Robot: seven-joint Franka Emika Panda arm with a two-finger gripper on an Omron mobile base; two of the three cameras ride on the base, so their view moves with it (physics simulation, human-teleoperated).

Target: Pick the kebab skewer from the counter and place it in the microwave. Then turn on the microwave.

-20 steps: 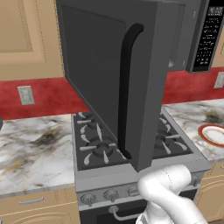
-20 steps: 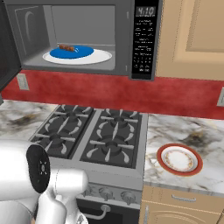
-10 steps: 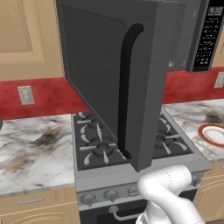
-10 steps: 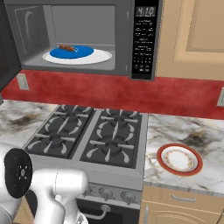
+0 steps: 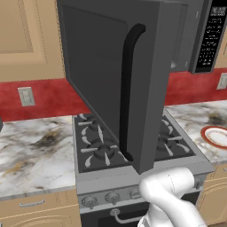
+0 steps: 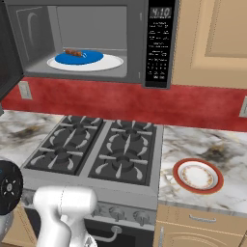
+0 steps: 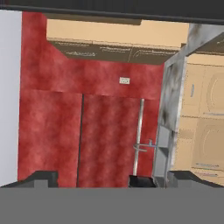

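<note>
The microwave fills the upper left of the right base view with its door swung wide open; in the left base view that door, with its curved black handle, hangs across the centre of the frame above the gas stove. The kebab skewer lies on a blue plate on the white turntable inside the cavity. The keypad panel sits right of the cavity. On the marble worktop, at the lower right, rests a red-rimmed plate. In the hand view the fingers stand spread wide at the bottom edge, holding nothing.
</note>
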